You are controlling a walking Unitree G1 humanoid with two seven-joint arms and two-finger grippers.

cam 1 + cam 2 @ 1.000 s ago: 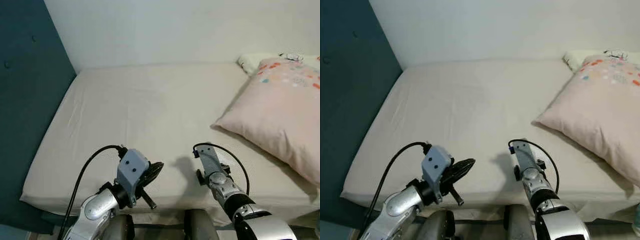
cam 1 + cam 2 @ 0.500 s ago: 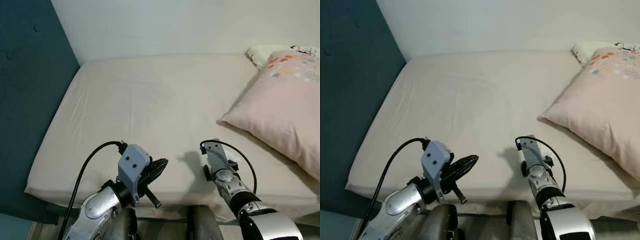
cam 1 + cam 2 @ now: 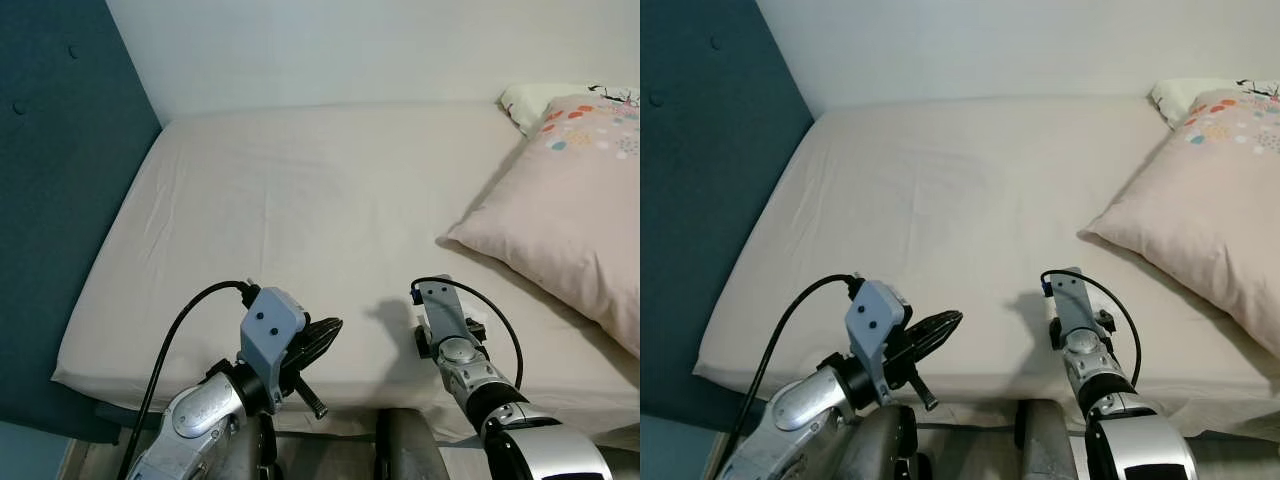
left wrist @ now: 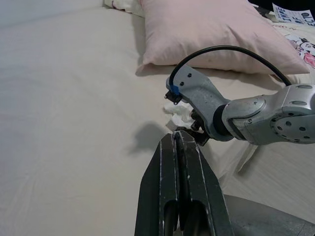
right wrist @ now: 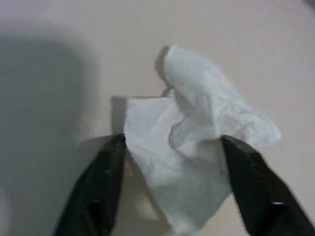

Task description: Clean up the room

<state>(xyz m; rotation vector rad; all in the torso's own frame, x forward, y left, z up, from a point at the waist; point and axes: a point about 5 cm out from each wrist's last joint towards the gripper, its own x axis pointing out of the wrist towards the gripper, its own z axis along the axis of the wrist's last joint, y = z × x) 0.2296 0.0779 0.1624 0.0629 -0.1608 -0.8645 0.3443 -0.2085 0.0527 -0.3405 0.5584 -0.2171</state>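
We're at the near edge of a bed [image 3: 300,190] with a plain beige sheet, white wall [image 3: 350,50] behind it and a dark teal panel [image 3: 50,200] along its left side. A pink pillow [image 3: 570,210] with coloured dots lies at the bed's right side, and a second pale pillow [image 3: 525,98] sits just behind it in the far right corner.

Both of our arms are up over the bed's near edge. Left gripper [image 4: 179,147] hangs above the near edge, left of centre, its 2 fingers pressed together with nothing between them. In its wrist view it points across the sheet toward our right arm.

Right gripper [image 5: 172,162] is down at the sheet close to the near edge, right of centre, below the pillow's near corner. Its 2 fingers [image 5: 101,182] are spread apart, 1 on each side of a crumpled white tissue [image 5: 197,147]. The tips sit beside the tissue's edges; we can't tell whether they touch it, and it isn't pinched.

The tissue lies on the sheet near the bed's near edge, well apart from the pillow. In the left wrist view it shows as a small white wad [image 4: 178,110] just beside the right wrist. In the head views the right wrist covers most of it.
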